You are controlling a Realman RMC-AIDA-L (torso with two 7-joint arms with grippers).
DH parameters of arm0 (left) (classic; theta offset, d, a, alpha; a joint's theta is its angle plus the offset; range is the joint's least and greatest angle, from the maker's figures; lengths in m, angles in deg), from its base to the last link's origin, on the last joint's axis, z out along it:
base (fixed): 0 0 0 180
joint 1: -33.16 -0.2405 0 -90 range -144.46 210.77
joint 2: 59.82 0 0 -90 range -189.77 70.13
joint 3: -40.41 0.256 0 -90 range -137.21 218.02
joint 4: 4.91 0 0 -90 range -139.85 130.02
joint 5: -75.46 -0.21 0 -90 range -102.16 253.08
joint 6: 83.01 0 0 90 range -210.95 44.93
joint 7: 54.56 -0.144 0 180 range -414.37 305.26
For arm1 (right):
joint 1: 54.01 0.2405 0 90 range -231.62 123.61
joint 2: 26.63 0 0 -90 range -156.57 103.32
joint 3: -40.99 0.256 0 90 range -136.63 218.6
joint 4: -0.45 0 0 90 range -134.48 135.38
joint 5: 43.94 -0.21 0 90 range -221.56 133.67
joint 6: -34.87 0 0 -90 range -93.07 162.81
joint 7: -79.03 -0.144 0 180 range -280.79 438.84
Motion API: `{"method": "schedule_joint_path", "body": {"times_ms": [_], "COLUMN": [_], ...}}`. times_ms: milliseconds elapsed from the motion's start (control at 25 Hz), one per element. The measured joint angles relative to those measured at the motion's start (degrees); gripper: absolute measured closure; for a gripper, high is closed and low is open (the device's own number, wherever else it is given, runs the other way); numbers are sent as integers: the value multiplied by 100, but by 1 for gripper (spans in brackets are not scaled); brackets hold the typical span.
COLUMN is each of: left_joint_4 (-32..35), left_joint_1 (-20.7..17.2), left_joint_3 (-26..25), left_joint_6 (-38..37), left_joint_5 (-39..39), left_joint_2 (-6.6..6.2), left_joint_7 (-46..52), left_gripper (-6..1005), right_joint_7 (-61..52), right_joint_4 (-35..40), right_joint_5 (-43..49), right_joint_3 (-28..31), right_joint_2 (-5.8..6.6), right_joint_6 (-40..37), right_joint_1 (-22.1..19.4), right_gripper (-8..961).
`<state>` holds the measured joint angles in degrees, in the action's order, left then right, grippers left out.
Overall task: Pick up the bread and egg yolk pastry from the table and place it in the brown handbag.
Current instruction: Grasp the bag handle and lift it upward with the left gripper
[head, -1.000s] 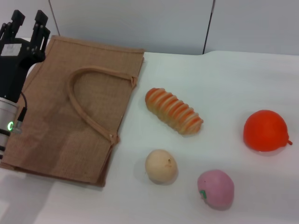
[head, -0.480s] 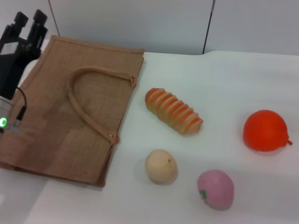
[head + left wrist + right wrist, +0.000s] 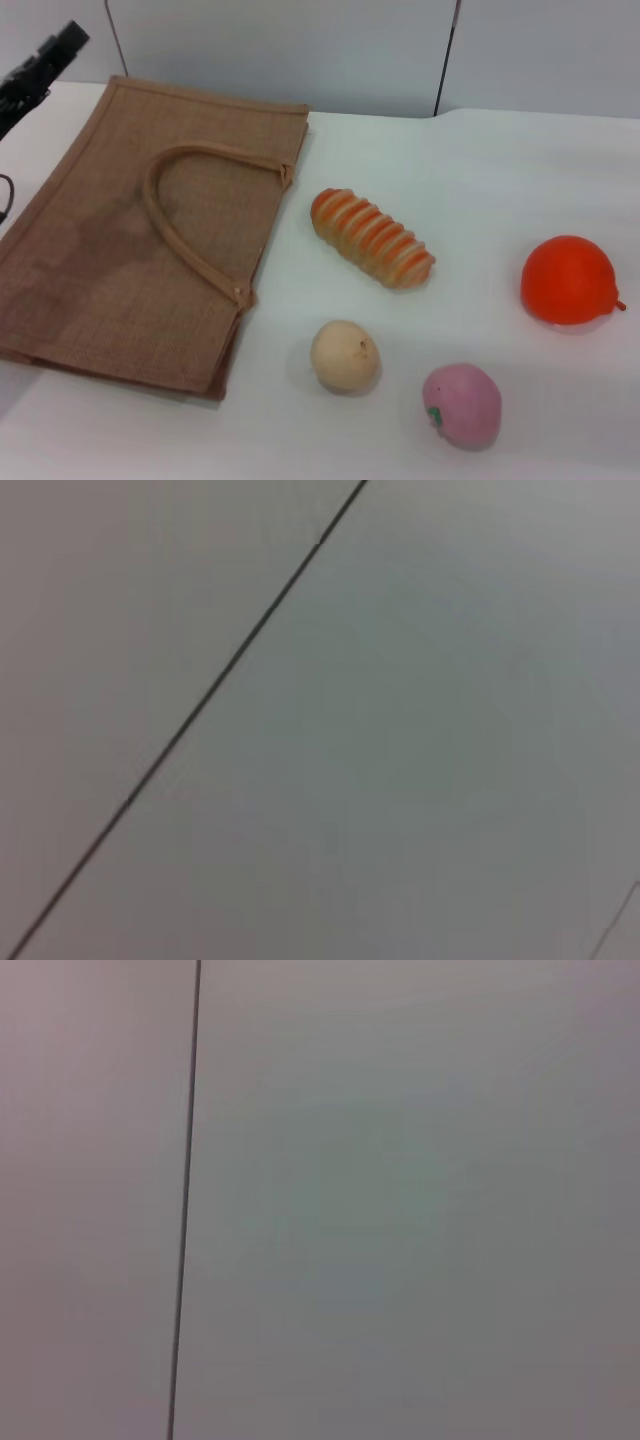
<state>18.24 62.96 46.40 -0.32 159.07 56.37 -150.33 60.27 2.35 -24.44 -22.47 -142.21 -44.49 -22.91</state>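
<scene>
Main risk: brown handbag [image 3: 140,250] lies flat on the tabletop [image 3: 480,180] with its mouth pressed shut, tan handle [image 3: 190,215] looped on top, so a drop would likely land on the burlap and roll off unless the opening gets lifted first. Bread [image 3: 372,238] sits just right of the bag's mouth edge, diagonal; egg yolk pastry [image 3: 344,355] is nearer the front, round, will probably roll if nudged off-centre. Pink ball [image 3: 461,404] sits close beside the pastry, easy to bump or grab by mistake; orange fruit [image 3: 566,280] is well apart at far right. Left pincer [image 3: 45,65] shows only as a sliver at the far-left edge beyond the bag, can't tell if open or closed. Right pincer not visible, wrist views show blank wall. Plenty of open room right of and behind the bread; front edge is close to pastry and pink ball.
</scene>
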Motion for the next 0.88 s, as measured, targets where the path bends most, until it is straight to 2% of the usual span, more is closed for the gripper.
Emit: {"method": "schedule_joint_path", "body": {"times_ms": [200, 440, 520, 640, 680, 880], "left_joint_4": [1177, 2101, 2153, 2208, 2201, 2024], "left_joint_1": [283, 936, 1010, 1507, 1560, 1983], "left_joint_3": [-3, -3, -2, -2, -2, 5], "left_joint_6": [-418, -668, -691, -1137, -1209, -1898], "left_joint_5": [-1477, -3715, -3943, -5128, -5259, -6296], "left_joint_2": [-21, -170, -177, -185, -177, -41], "left_joint_7": [1748, 3306, 3398, 3655, 3684, 3829], "left_gripper": [427, 427, 427, 427, 427, 427], "right_joint_7": [-5, -8, -9, -10, -11, -13], "right_joint_4": [3, 30, 34, 35, 38, 46], "right_joint_5": [-1, 0, 1, 1, 1, 1], "right_joint_3": [1, 1, 0, 1, 1, 0], "right_joint_2": [3, 12, 12, 10, 10, 9], "right_joint_6": [0, 49, 61, 62, 62, 62], "right_joint_1": [1, -10, -9, -4, -3, -1], "right_gripper": [62, 62, 62, 62, 62, 62]}}
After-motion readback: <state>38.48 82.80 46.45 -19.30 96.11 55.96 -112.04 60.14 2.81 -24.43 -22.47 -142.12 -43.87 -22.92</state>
